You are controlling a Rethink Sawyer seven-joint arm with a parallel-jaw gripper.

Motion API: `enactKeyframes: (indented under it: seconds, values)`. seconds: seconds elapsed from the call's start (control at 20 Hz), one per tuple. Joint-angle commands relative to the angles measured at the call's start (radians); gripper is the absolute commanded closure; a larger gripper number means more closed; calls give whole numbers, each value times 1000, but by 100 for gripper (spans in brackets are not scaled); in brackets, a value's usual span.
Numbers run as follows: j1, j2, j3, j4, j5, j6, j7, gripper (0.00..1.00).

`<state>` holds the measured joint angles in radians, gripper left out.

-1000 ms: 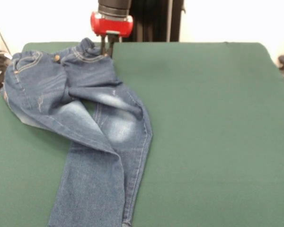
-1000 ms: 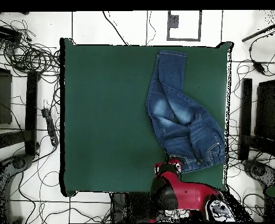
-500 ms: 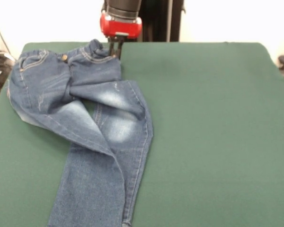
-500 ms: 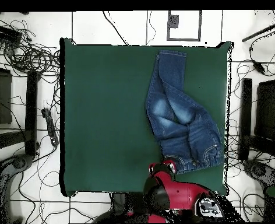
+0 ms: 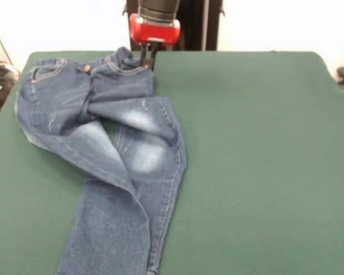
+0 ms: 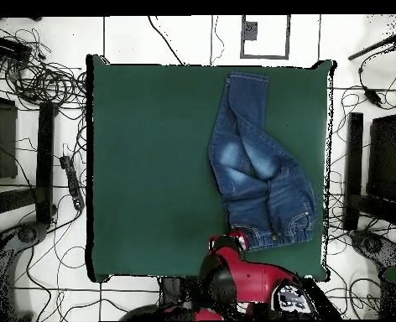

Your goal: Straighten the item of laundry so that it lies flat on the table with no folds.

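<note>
The item of laundry (image 5: 112,154) is a small pair of blue jeans lying crumpled on the left part of the green table (image 5: 264,149). One leg is folded across the other, with faded whitish patches showing. The waistband (image 5: 109,64) lies at the far edge, bunched up. My gripper (image 5: 151,55) comes down at the right end of the waistband, shut on the denim there. From overhead the jeans (image 6: 260,168) stretch along the table (image 6: 151,168) with my gripper (image 6: 235,241) at their waist corner.
Cables and stands (image 6: 33,75) lie on the floor round the table. A dark post (image 5: 189,26) rises behind the far edge. The table's right half in the front view is bare green felt.
My gripper has dragged the waistband corner to the right in the front view. The waist part of the jeans has slid along with it, while the legs have barely shifted.
</note>
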<state>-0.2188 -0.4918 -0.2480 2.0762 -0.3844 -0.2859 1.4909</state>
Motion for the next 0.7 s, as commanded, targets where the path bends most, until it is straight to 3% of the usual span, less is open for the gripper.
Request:
enactKeyframes:
  seconds: [0.05, 0.7]
  values:
    - [81, -2, 45, 61, 110, -22, 264, 100]
    - [185, -73, 22, 124, 242, 21, 276, 100]
